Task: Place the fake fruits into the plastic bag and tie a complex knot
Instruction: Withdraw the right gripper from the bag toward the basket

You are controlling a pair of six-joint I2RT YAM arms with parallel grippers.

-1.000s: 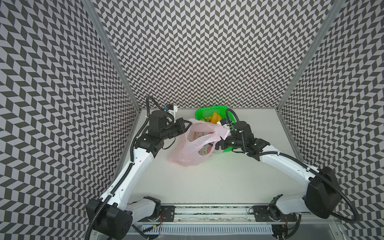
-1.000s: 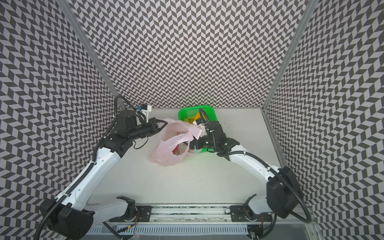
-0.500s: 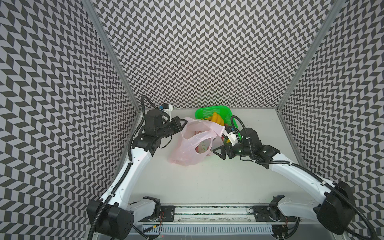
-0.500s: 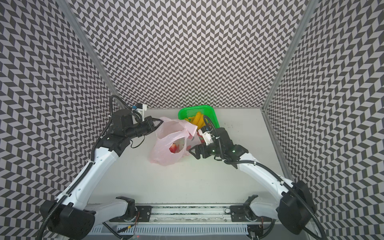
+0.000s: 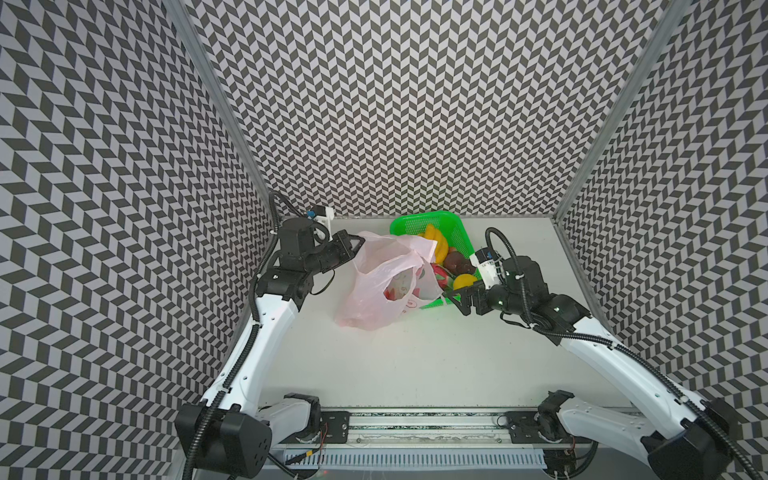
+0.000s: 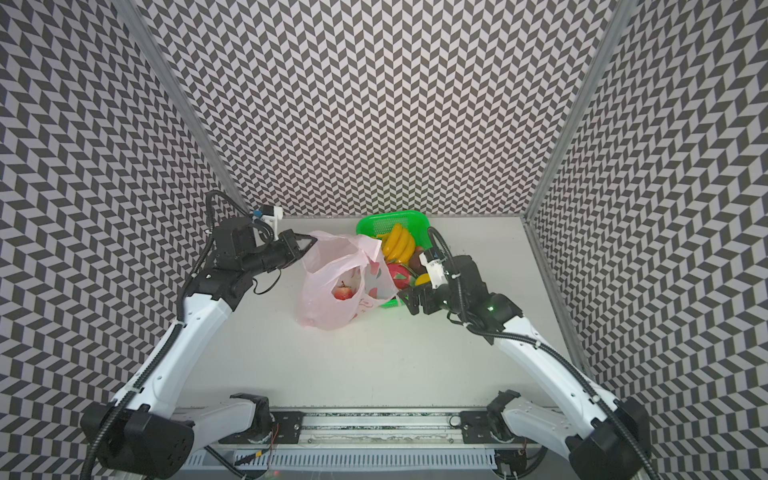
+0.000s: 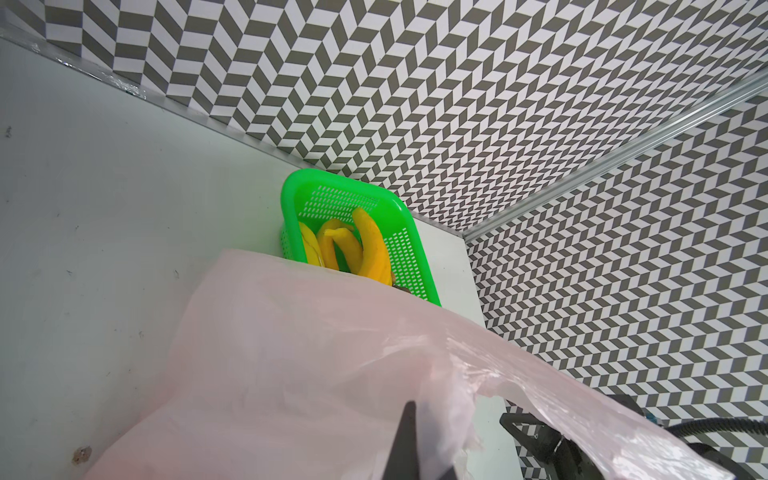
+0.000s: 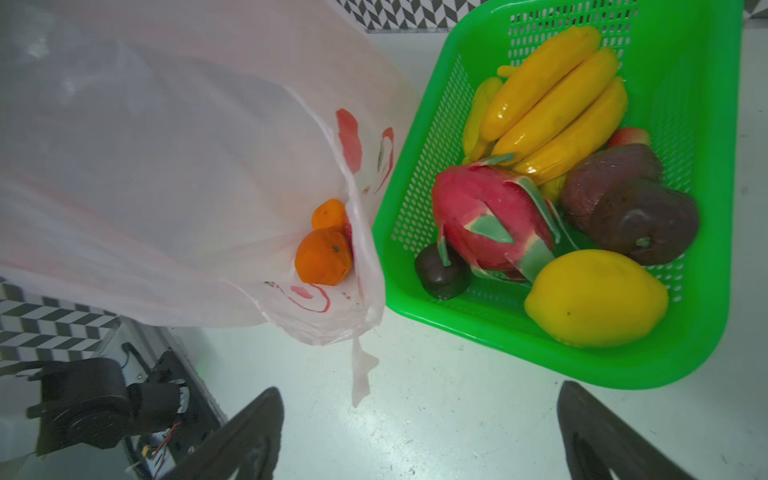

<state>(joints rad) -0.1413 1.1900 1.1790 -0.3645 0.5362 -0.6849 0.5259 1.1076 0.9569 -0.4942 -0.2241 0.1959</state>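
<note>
Pale-pink bag (image 5: 365, 291), green basket (image 5: 419, 218), yellow bananas (image 8: 557, 104), black-white chevron walls (image 5: 395, 104).

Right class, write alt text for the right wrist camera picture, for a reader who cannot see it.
A green basket holds toy bananas, a dragon fruit, a lemon and dark brown fruits, beside a pale-pink plastic bag with two oranges inside. The right gripper hangs open above the table, holding nothing.
</note>
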